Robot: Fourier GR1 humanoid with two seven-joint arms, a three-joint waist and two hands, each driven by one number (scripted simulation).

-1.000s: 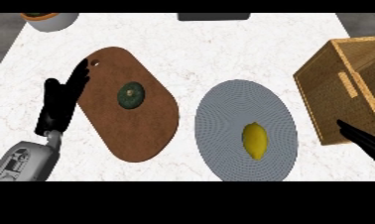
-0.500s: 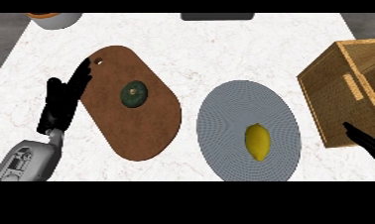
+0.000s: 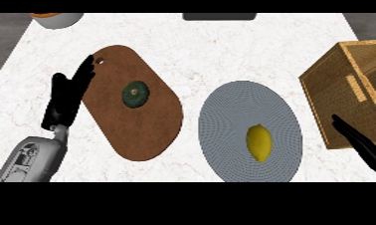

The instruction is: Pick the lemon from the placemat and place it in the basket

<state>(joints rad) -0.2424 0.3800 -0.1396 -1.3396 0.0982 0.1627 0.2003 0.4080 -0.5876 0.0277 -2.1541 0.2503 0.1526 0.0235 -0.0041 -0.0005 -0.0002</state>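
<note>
Lemon (image 3: 258,142) on grey placemat (image 3: 234,114), left of right hand (image 3: 355,140).

Yellow lemon (image 3: 258,142) on grey round placemat (image 3: 235,104), wicker basket (image 3: 345,94) just right

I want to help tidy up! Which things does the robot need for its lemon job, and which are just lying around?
For the job: lemon, grey placemat, basket, right hand.
Just lying about: brown cutting board, dark green fruit, bowl, resting left hand.
</note>
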